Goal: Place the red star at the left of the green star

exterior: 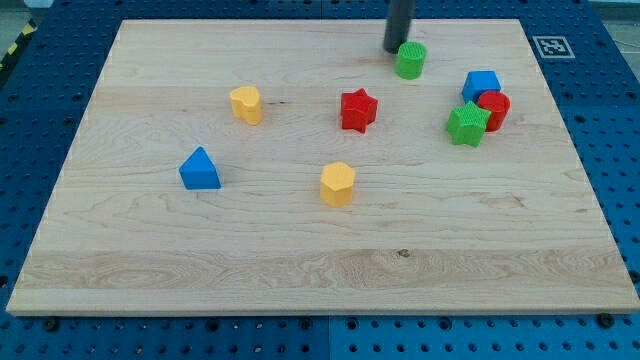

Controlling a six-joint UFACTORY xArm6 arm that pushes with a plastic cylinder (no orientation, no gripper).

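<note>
Task barely begun: I am holding my tip, a jawless rod tool touching only the green cylinder, at the bench top, while the red star is sitting well left of the green star.

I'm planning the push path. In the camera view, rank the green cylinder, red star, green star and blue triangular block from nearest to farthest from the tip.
1. Green cylinder block, right beside my tip.
2. Red star block, below the tip, slightly left.
3. Green star block, lower right.
4. Blue triangular block, far left.
</note>
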